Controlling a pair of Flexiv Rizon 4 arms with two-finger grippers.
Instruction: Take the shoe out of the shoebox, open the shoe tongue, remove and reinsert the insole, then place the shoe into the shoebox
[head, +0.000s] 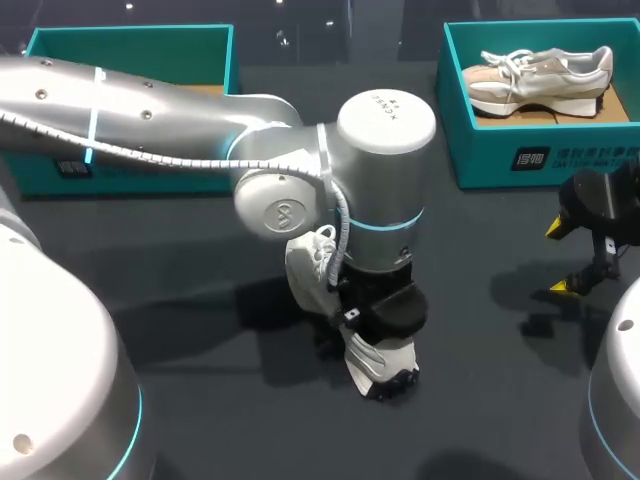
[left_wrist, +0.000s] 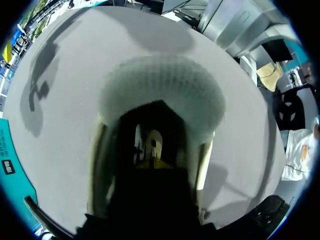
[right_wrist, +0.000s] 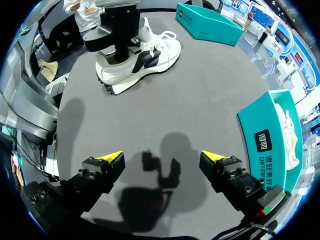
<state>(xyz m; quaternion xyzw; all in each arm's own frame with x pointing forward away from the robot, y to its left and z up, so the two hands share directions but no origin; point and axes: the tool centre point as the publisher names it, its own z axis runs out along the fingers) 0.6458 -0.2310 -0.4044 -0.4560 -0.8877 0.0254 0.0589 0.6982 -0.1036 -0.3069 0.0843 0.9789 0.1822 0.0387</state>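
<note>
The left box stands at the far edge of the counter. In the middle a white shoe lies on the counter, with the left tool down in its opening; whether it grips, I cannot tell. The right box holds a beige shoe. The right tool hangs wide open, with nothing in it.

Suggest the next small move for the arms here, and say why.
Probably bring the right gripper over to steady the white shoe. The left gripper is down inside the shoe's opening, the shoe lies on the table with nothing bracing it, and the right gripper hangs open, apart from it. Lifting the insole unbraced might drag the shoe along.
</note>
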